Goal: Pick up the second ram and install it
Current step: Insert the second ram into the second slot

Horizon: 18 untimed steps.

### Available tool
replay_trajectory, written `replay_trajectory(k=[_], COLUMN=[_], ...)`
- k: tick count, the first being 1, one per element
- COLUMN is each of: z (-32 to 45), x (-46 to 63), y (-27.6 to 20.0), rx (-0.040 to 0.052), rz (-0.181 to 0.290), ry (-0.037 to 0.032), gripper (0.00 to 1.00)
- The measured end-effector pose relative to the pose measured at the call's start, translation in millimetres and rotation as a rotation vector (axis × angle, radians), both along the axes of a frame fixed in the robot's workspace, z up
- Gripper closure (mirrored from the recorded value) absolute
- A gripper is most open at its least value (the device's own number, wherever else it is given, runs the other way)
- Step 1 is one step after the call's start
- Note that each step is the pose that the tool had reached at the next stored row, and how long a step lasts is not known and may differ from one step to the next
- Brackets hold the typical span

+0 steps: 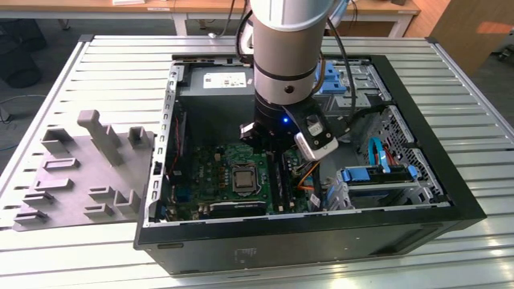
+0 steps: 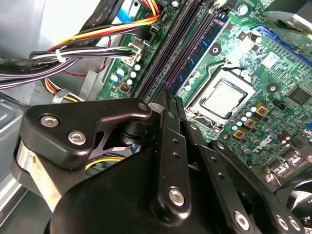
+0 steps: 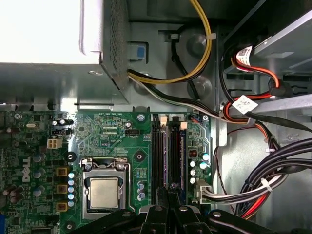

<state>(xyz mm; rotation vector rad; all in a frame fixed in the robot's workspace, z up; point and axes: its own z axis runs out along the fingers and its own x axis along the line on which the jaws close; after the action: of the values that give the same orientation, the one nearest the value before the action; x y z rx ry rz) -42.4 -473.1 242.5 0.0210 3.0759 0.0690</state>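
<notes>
Nearest to us, in the second wrist view, the black jointed gripper (image 2: 169, 99) has its jaws drawn together, tips pointing down at the row of long black plastic memory slots (image 3: 157, 156). Just beyond the tips, a thin, dark blue memory stick with black chips (image 2: 204, 46) stands on edge in the slot closest to the square silver processor socket (image 3: 104, 192) (whether this stick is the second ram we cannot tell). Around them spreads the big green motherboard (image 3: 112, 131), with a bundle of black and white cables (image 3: 265, 183) beside it. Farther out, in the exterior view, the silver arm (image 1: 285, 36) reaches into the open black computer case (image 1: 321, 241), which lies on a ribbed metal table (image 1: 120, 72). A grey moulded tray (image 1: 80, 174) sits at the exterior view's left.
</notes>
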Motion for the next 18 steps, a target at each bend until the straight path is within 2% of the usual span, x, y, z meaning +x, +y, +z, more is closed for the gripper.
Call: replay_trajectory(k=[4, 11, 18], z=[-0.4, -6.7, -8.0], x=[0.0, 0.0, 0.2], y=[0.0, -0.2, -0.2], rx=[0.0001, 0.0, 0.0002], rz=[0.0, 0.0, 0.0], ry=[0.0, 0.0, -0.0001], gripper=[0.88, 0.88, 0.88])
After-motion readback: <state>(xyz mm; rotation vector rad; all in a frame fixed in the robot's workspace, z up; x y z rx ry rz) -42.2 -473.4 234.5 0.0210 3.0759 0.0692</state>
